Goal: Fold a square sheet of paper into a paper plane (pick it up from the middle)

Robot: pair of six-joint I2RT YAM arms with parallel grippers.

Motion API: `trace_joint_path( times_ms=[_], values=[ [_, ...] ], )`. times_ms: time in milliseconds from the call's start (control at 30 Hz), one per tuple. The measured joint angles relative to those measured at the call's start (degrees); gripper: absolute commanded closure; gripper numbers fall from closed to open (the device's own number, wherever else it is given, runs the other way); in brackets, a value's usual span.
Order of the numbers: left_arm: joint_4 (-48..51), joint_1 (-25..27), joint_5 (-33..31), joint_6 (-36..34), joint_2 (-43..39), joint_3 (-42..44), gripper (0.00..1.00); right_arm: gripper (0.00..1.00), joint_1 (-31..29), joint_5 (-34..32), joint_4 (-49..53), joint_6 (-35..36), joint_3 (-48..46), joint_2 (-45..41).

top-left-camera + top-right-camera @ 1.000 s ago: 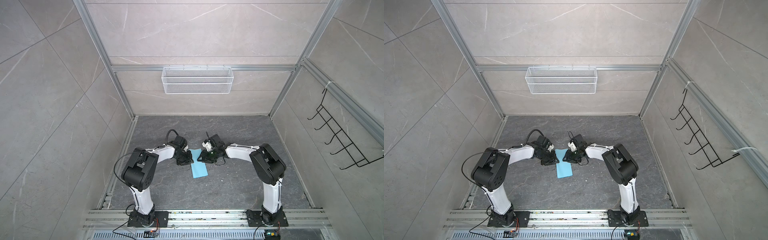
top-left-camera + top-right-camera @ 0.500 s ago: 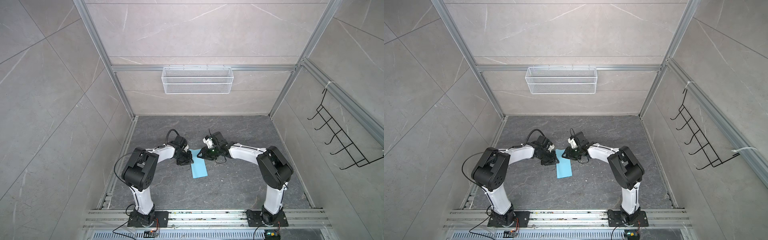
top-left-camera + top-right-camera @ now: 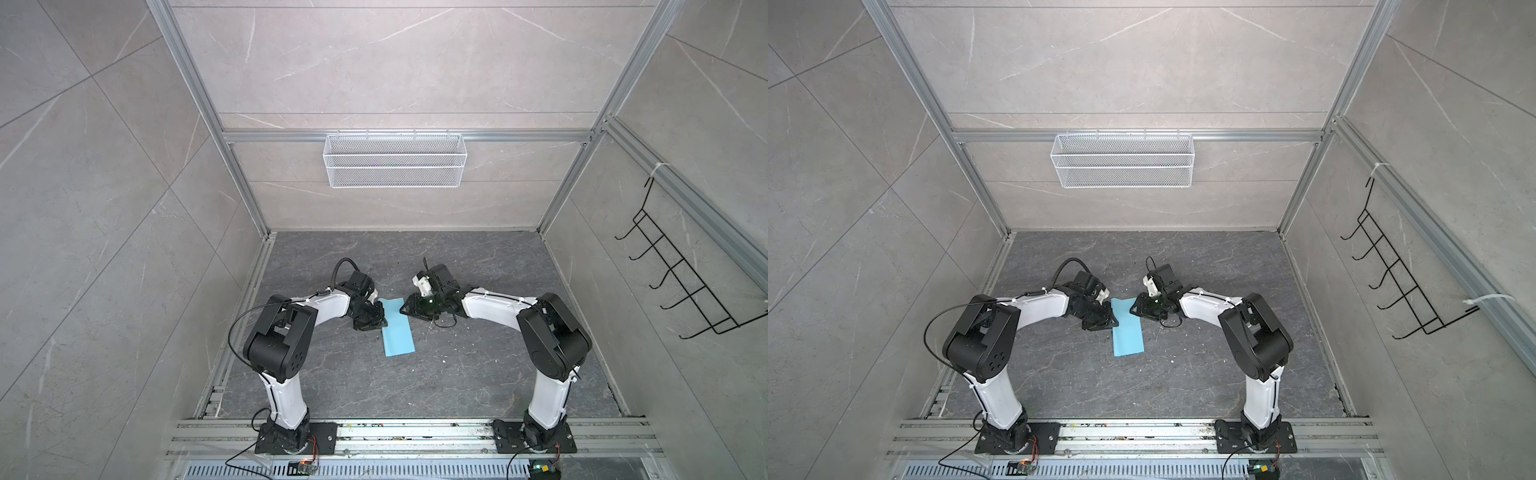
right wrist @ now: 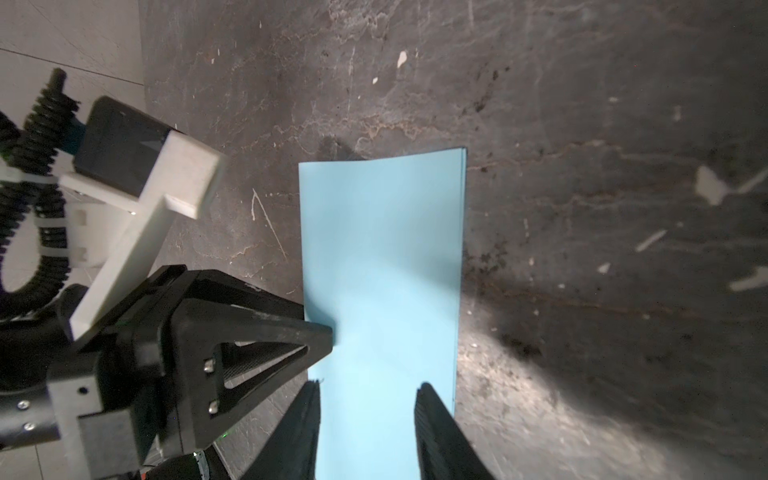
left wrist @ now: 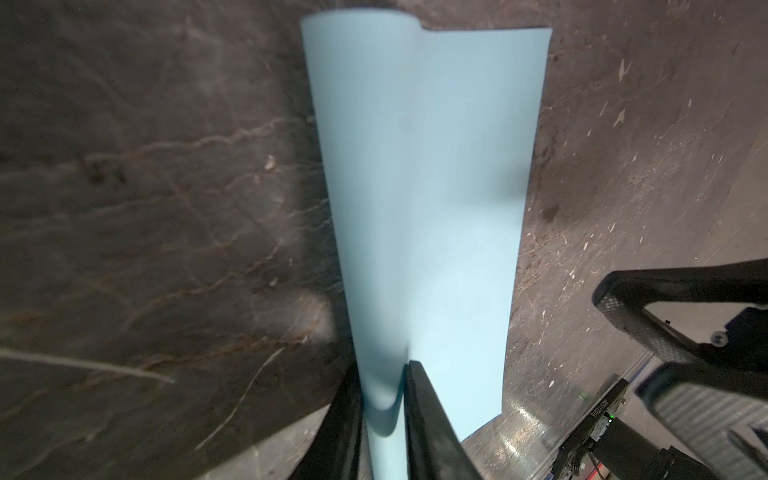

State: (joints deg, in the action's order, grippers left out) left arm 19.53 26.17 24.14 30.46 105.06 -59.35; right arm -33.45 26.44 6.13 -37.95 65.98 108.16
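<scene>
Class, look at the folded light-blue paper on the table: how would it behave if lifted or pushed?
Probably floppy: the square sheet of paper bulges into a curl where the left gripper pinches it. Likely light: its doubled edge looks thin. Pushed, it might buckle rather than slide, since the fold is rounded, not creased.

Grey tiled walls (image 3: 374,62) (dark stone floor (image 3: 457,374))

Top views bright, even, sharp; wide-angle splay at edges. Wrist views dim, soft; glare patches on floor (image 5: 309,320).
</scene>
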Motion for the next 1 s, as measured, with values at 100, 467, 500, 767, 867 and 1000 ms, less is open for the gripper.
trace_joint_path(
  times_ms=[100, 467, 500, 767, 867, 1000],
  values=[
    [-0.02, 0.00, 0.09, 0.15, 0.04, -0.07, 0.75, 0.59, -0.02, 0.42, 0.00, 0.00, 0.00, 0.11],
    [0.09, -0.02, 0.04, 0.11, 0.26, -0.09, 0.80, 0.59, -1.09, 2.58, 0.07, 0.46, 0.55, 1.46],
    [0.09, 0.00, 0.07, 0.11, 0.26, -0.09, 0.80, 0.58, -1.22, 2.80, 0.09, 0.46, 0.68, 1.81],
    [0.09, -0.02, 0.26, 0.11, 0.31, -0.11, 0.78, 0.59, -1.46, 3.43, 0.94, 0.66, 1.11, 3.87],
    [0.15, -0.02, 0.37, 0.11, 0.31, -0.11, 0.77, 0.58, -1.46, 3.37, 1.51, 0.66, 1.44, 4.02],
    [0.20, -0.02, 0.42, 0.11, 0.31, -0.11, 0.77, 0.59, -1.46, 3.34, 2.01, 0.66, 1.68, 4.04]
  ],
)
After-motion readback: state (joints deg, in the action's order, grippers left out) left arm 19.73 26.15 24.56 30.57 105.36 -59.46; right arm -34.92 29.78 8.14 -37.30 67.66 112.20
